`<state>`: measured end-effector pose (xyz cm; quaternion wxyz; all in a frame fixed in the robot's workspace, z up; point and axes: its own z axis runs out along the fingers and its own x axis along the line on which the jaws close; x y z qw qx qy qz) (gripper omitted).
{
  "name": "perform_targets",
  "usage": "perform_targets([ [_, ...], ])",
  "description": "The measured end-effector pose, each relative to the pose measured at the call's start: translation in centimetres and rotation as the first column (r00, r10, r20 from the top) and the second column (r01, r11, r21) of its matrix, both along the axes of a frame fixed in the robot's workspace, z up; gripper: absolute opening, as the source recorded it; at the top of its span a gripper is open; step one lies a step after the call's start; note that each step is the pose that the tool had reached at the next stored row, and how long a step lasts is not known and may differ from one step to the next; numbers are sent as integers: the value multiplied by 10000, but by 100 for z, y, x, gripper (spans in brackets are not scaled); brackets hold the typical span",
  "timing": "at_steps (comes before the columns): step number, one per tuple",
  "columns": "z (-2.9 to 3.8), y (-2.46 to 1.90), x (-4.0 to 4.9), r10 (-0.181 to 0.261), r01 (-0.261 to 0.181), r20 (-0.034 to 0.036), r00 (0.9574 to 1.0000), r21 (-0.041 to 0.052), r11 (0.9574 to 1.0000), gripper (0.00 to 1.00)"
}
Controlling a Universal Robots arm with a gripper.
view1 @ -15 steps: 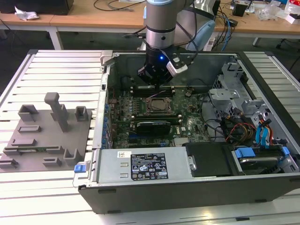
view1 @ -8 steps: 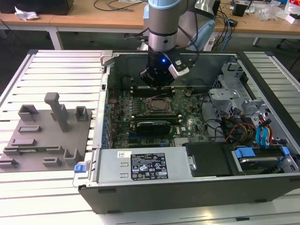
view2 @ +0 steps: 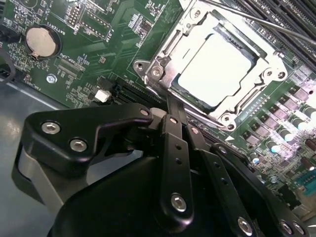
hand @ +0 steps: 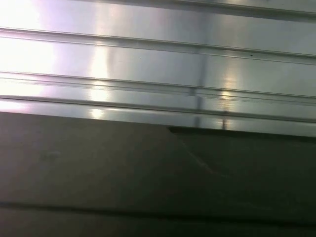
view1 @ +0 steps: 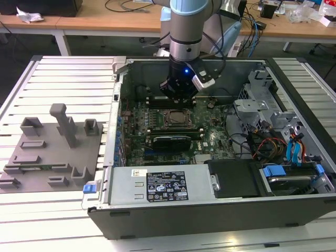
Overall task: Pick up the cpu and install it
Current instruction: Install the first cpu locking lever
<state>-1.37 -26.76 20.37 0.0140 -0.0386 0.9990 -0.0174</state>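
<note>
Second wrist view has the cpu (view2: 217,69) sitting flat inside the socket frame (view2: 163,74) on the motherboard (view2: 89,39). Gripper (view1: 179,94) hangs just above that socket inside the computer case (view1: 210,210); its fingers are closed.

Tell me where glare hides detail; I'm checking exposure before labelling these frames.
In the second wrist view the cpu top is blown out white in its socket; in the first wrist view bright streaks wash out the ribbed metal surface; in the exterior view the table slats at left and front are washed out near white.
</note>
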Motion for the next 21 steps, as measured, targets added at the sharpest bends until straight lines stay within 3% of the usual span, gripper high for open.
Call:
perform_targets([
  [10, -23, -1, 80, 0, 0, -2, 10000, 2, 10000, 11],
  [16, -39, -9, 80, 5, -5, -15, 10000, 172, 9999, 11],
  [18, 7, 2, 86, 6, -6, 12, 10000, 149, 9999, 11],
  [19, 39, 1, 86, 6, -6, 6, 10000, 93, 10000, 11],
  [21, 55, -2, 86, 7, -7, 8, 10000, 59, 10000, 11],
])
